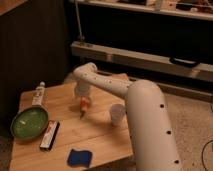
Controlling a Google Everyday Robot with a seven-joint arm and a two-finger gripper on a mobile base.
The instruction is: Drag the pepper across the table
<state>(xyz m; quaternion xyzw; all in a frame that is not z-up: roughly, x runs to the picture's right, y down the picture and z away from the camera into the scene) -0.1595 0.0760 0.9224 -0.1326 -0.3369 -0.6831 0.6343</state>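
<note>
The small orange pepper (pixel 83 106) lies on the light wooden table (pixel 100 137) near its middle, dark tip pointing toward the front. My gripper (pixel 82 96) hangs from the white arm that reaches in from the right and sits directly over the pepper's back end, touching or nearly touching it. The arm's wrist hides the fingertips.
A white cup (pixel 117 114) stands right of the pepper. A green bowl (pixel 29 122) sits at the left, a white tube with dark label (pixel 38 93) behind it. A dark flat bar (pixel 50 135) and a blue sponge (pixel 79 158) lie near the front edge.
</note>
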